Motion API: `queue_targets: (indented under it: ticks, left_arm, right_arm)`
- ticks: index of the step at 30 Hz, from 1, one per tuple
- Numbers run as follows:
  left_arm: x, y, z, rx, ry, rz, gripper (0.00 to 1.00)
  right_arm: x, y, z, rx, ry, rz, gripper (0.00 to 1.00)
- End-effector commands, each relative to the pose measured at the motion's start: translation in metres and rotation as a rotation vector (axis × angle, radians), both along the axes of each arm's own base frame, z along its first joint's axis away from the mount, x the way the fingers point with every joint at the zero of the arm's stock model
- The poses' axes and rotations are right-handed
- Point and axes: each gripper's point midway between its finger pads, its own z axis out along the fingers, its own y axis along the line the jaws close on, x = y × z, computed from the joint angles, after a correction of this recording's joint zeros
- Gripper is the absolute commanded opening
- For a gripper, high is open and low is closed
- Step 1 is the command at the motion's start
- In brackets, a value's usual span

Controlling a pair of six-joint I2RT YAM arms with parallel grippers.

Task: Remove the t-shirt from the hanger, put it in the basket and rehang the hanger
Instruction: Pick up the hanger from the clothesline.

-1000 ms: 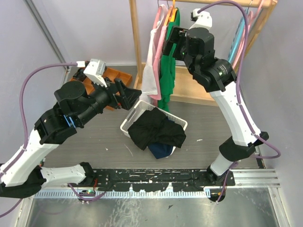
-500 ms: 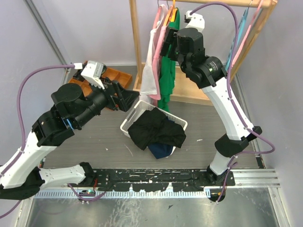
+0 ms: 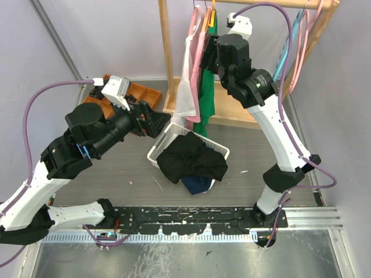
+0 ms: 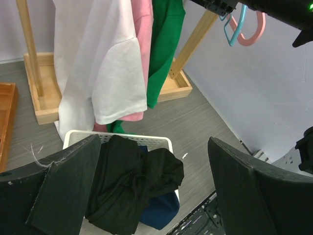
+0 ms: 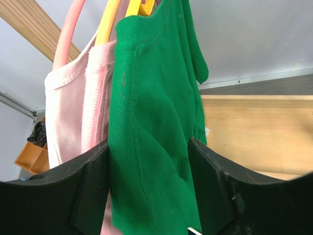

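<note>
A green t-shirt (image 3: 204, 98) hangs on a yellow hanger (image 3: 210, 13) from the wooden rack, next to a pink shirt (image 3: 196, 63) and a white one (image 3: 184, 87). My right gripper (image 3: 207, 55) is open, high on the rack. In the right wrist view its two fingers straddle the green shirt's shoulder (image 5: 151, 107) just below the yellow hanger (image 5: 110, 22); the gripper (image 5: 148, 147) is not closed on the cloth. My left gripper (image 3: 152, 116) is open and empty, hovering left of the basket. In its wrist view the gripper (image 4: 152, 147) frames the white basket.
A white basket (image 3: 155, 152) below the rack holds black and dark blue clothes (image 3: 191, 159). The rack's wooden post (image 3: 166, 52) and base (image 3: 232, 110) stand behind it. An orange tray (image 3: 136, 92) lies at the left. Empty blue and pink hangers (image 3: 293, 46) hang at the right.
My right gripper has closed a little at the green shirt's shoulder. My left arm has shifted only slightly.
</note>
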Motion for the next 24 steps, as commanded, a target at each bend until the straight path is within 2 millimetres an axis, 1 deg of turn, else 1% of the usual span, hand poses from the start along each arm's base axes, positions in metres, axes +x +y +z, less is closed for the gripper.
queue_targets:
  ticks: [1,9,14,22,24]
  left_arm:
    - [0.001,0.003,0.003,0.001,-0.024,0.005,0.98]
    - [0.002,0.006,0.004,0.005,-0.033,0.017,0.98]
    - [0.003,0.006,0.005,0.008,-0.038,0.021,0.98]
    - [0.005,0.004,0.004,0.012,-0.040,0.024,0.98]
    - [0.005,0.004,0.003,0.013,-0.039,0.025,0.98]
  right_arm:
    - [-0.002,-0.007,0.032,0.012,-0.088,-0.013,0.65]
    - [0.009,-0.003,0.036,-0.021,-0.109,-0.011,0.56]
    - [0.015,-0.003,0.033,-0.036,-0.106,-0.017,0.51]
    - [0.020,-0.014,0.033,-0.041,-0.108,-0.045,0.41]
    - [0.022,-0.016,0.033,-0.042,-0.109,-0.045,0.36]
